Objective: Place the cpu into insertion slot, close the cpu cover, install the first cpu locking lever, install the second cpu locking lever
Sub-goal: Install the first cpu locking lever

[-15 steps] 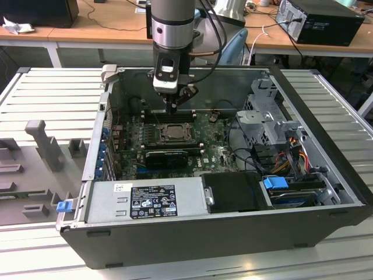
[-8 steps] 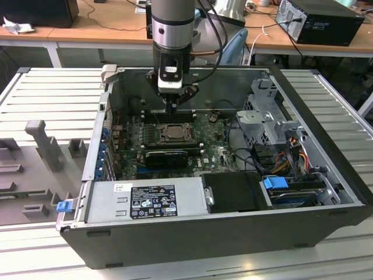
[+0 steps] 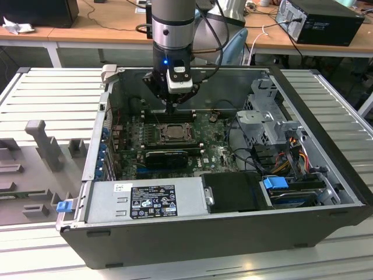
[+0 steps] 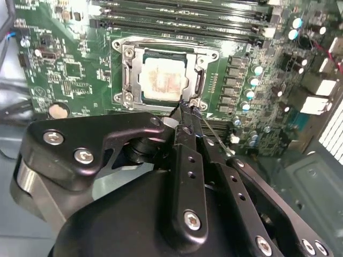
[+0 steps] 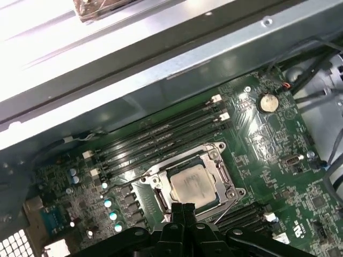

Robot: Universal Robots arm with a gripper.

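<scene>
Exterior view: gripper (image 3: 170, 110) hangs low inside open computer case (image 3: 233, 233), just above insertion slot (image 3: 156, 135).
Second wrist view: fingers pressed together, nothing seen between them; tips at socket corner, beside thin locking lever (image 4: 215, 134). cpu (image 4: 162, 80) lies in slot, cpu cover (image 4: 127, 72) down around it.
First wrist view: closed tips at slot edge, near cpu (image 5: 192, 184).

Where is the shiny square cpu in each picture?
Exterior view: the cpu sits mid-motherboard, beneath the gripper.
Second wrist view: the cpu lies just past the gripper.
First wrist view: likewise, just past the gripper.
Shared landmark: the long black memory slots beside it.
</scene>
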